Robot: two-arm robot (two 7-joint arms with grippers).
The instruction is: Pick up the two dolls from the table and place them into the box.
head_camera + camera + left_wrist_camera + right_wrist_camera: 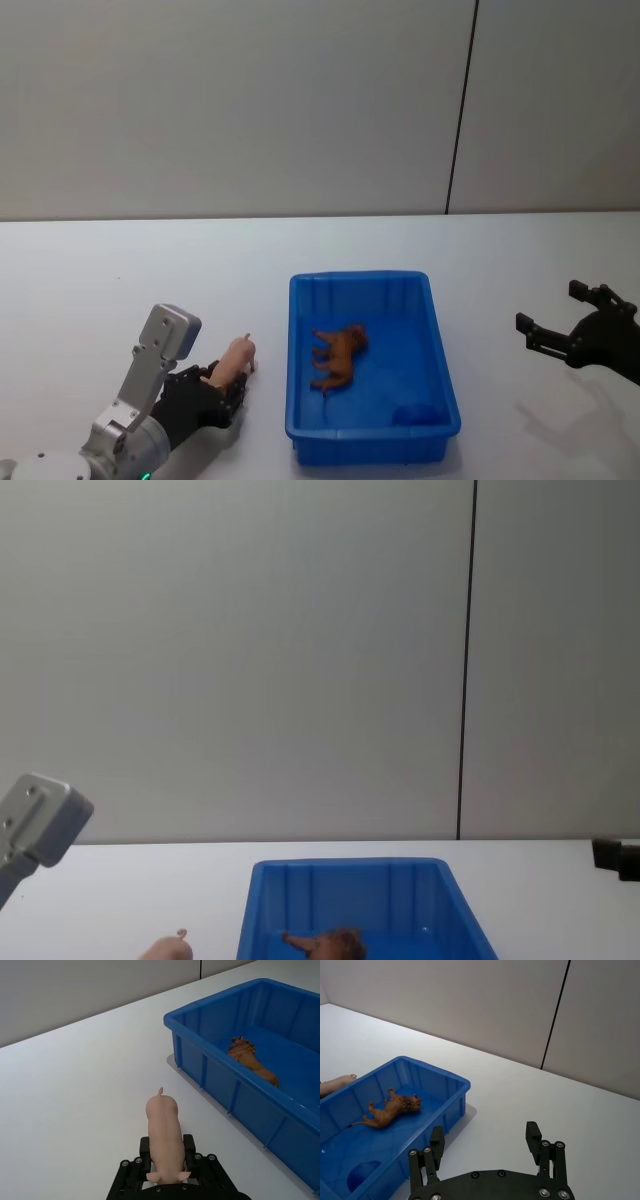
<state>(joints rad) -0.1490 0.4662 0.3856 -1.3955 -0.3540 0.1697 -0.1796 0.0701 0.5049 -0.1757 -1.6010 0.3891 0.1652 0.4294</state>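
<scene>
At lower left, the left pincer (228, 390) grips the pink doll (234, 361); at right, the right pincer (560, 318) hovers wide beside the box (437, 352).

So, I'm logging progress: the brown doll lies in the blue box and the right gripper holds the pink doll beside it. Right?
Not quite: the left gripper holds the pink doll, as the left wrist view shows. The right gripper is open and empty. The brown doll does lie in the blue box.
</scene>
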